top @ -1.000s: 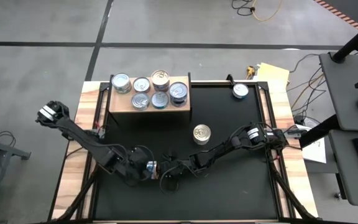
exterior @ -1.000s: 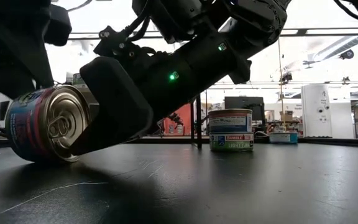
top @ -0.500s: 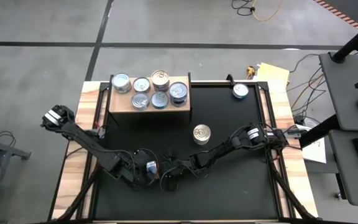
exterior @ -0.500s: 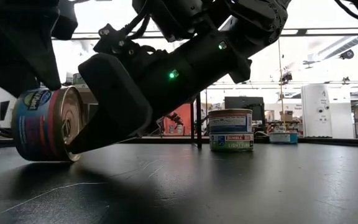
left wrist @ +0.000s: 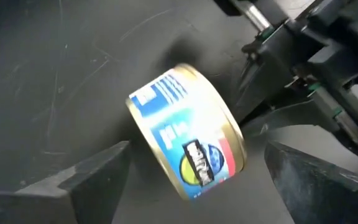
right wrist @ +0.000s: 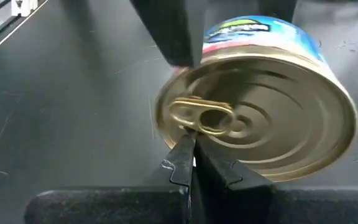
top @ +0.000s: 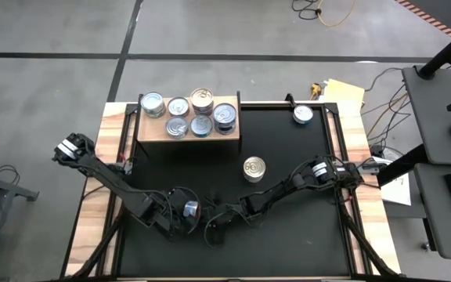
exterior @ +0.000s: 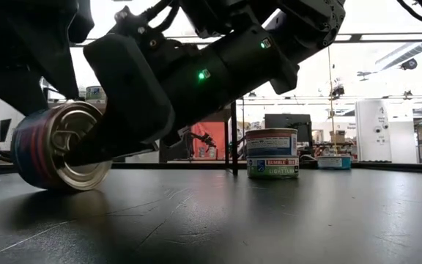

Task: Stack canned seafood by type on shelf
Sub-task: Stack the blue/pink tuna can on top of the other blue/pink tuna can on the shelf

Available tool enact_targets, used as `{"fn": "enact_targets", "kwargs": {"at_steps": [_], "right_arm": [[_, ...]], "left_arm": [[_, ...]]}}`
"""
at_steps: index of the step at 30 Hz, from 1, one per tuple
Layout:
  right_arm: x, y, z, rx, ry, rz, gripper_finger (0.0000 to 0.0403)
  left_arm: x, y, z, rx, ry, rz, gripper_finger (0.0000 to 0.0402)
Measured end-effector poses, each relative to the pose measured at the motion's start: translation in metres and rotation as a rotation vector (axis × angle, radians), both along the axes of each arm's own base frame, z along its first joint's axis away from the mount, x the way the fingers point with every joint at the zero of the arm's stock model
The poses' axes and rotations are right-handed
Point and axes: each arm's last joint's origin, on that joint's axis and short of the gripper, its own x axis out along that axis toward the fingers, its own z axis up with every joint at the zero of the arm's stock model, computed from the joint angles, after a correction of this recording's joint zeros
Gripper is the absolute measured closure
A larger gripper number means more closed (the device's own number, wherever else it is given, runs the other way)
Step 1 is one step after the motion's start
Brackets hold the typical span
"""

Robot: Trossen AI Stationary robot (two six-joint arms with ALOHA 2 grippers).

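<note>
Near front edge of black table [top: 288, 235]: one tin [left wrist: 188, 149] tipped on its side, gold pull-tab top facing the right arm. Left gripper [left wrist: 197, 177] sits over it, fingers [left wrist: 86, 177] spread wide either side, not touching the tin. Right gripper [right wrist: 191, 163] has its fingers pressed together, tips touching the pull-tab on the top. Wooden shelf [top: 151, 131] at the far left of table carries six tins [top: 190, 113]; one looks to stand on another. A gold-topped tin [top: 254, 168] stands on another mid-table. Another silver-topped tin [top: 303, 114] sits at far right corner.
</note>
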Motion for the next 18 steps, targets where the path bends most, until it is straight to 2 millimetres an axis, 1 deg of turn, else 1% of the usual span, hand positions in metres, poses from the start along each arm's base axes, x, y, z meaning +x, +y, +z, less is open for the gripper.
{"fn": "enact_targets", "kwargs": {"at_steps": [6,18], "right_arm": [[0.0,0.0,0.0,0.0,-0.002,0.0,0.0394],[0.0,0.0,0.0,0.0,-0.005,-0.001,0.0394]], "left_arm": [[0.002,-0.002,-0.007,0.011,0.027,-0.002,0.0038],[0.007,-0.003,-0.022,0.058,0.064,-0.007,0.004]]}}
